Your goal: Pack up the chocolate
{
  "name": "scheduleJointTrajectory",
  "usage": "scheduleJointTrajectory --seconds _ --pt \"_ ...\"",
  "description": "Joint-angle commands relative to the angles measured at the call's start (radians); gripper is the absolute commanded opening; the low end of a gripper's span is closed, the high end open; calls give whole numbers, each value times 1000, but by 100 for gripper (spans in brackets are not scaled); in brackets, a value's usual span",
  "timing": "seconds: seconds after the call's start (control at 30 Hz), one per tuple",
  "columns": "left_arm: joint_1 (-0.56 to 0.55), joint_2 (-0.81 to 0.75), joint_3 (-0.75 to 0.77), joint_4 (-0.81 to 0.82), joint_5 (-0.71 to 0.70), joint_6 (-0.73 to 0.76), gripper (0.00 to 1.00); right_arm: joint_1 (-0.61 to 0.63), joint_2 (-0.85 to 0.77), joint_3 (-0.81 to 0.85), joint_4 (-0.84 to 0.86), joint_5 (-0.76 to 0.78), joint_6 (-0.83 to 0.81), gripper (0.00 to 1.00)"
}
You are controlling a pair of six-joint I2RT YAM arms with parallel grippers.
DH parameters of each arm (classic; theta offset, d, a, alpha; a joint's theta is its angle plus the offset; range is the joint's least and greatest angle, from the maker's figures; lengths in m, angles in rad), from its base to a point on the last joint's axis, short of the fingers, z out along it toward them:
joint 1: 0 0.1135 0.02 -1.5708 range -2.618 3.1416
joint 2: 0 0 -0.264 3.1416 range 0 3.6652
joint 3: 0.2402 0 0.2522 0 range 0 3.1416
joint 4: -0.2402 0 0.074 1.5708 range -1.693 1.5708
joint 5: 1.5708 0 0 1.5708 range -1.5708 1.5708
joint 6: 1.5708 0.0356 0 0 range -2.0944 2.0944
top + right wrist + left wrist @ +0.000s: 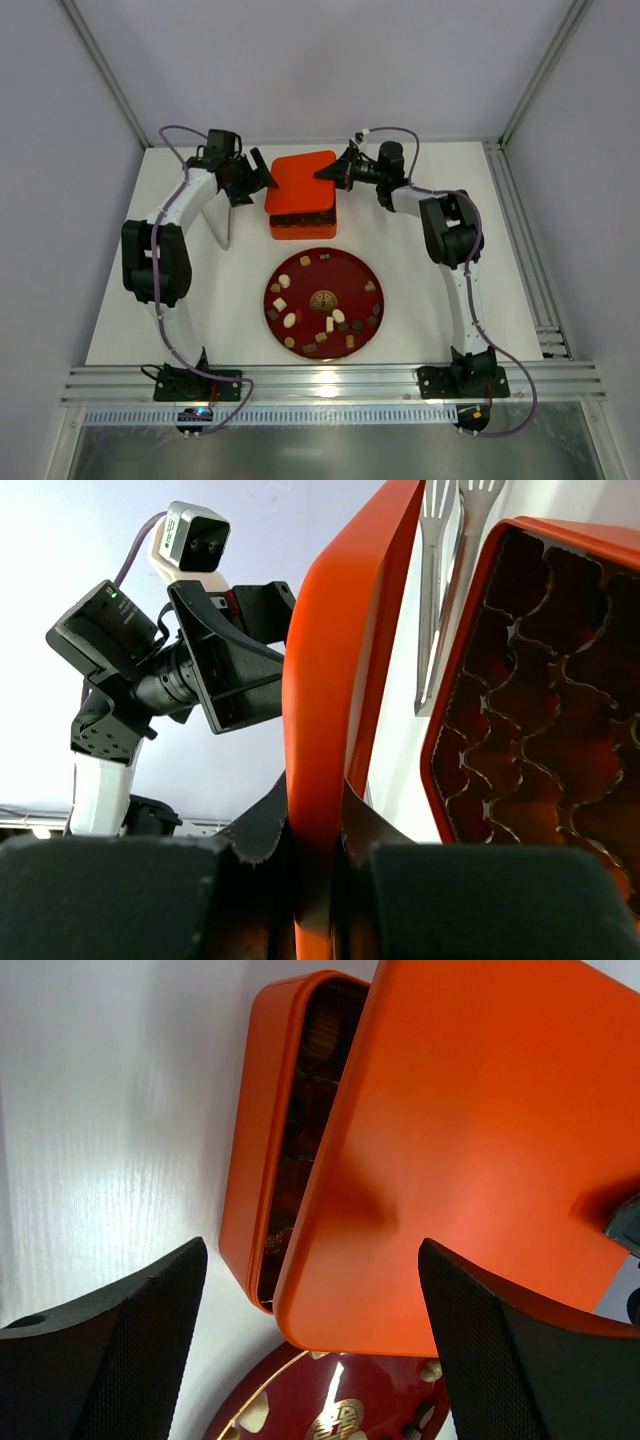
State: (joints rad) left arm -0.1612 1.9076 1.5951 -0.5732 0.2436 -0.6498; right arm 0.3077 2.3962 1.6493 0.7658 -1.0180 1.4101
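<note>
Right claw (318,852) pinches rim of flat orange plastic lid (300,178) | left claw (262,180) gapes empty beside it | bite-size chocolate pieces (290,320) sit on round dark-red plate (372,272), toward white desk's (415,330) near edge from both claws.

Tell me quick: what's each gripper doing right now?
The left gripper is open, holding nothing.
The right gripper is shut on the lid.

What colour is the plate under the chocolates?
The plate is dark red; clearest in the top view.
</note>
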Motion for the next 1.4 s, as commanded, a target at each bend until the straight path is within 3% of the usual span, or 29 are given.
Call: scheduleJointTrajectory --seconds 0.0,0.63,0.9,1.03,1.37 --pt "-3 -4 -6 45 -15 22 85 -5 -20 23 0 -50 -48 4" --pt "-20 11 -24 73 -4 19 84 -9 49 89 -126 -105 -134 6" --pt "-21 22 -24 76 -3 21 85 -10 37 98 -238 -93 -226 19" --pt "-21 30 -26 75 -4 21 84 -10 31 104 -305 -82 -273 31" --pt "-23 41 -26 75 -7 22 84 -19 -5 93 -353 -73 -322 44"
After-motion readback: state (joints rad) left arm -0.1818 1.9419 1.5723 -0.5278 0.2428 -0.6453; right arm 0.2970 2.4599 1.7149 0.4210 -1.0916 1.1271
